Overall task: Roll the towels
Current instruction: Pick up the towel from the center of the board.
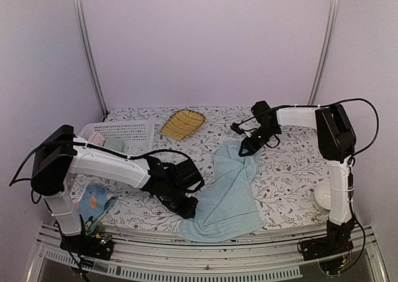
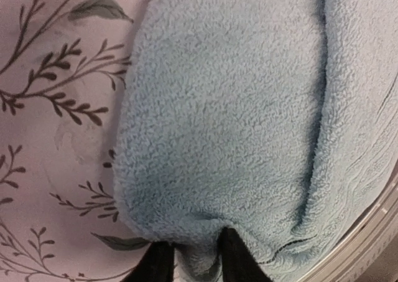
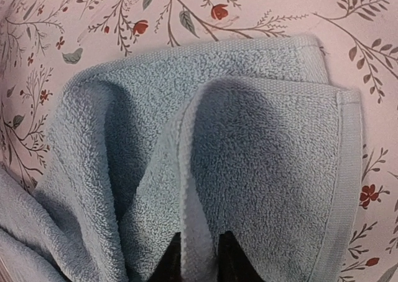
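Note:
The plain light-blue towel (image 1: pixel 229 192) lies lengthwise down the middle of the table, loosely spread with uneven folds. My left gripper (image 1: pixel 185 208) is shut on its near left edge; the left wrist view shows terry cloth (image 2: pixel 230 108) pinched between the black fingers (image 2: pixel 239 260). My right gripper (image 1: pixel 244 150) is shut on its far end; the right wrist view shows a towel hem (image 3: pixel 196 232) between the fingers (image 3: pixel 230 260). The small printed towel (image 1: pixel 93 202) lies crumpled at the near left, beside the left arm's base.
A white slotted basket (image 1: pixel 121 132) stands at the back left with the yellow ribbed leaf-shaped tray (image 1: pixel 182 124) to its right. A white round object (image 1: pixel 323 195) sits by the right arm's base. The table (image 1: pixel 286 170) has a floral cover.

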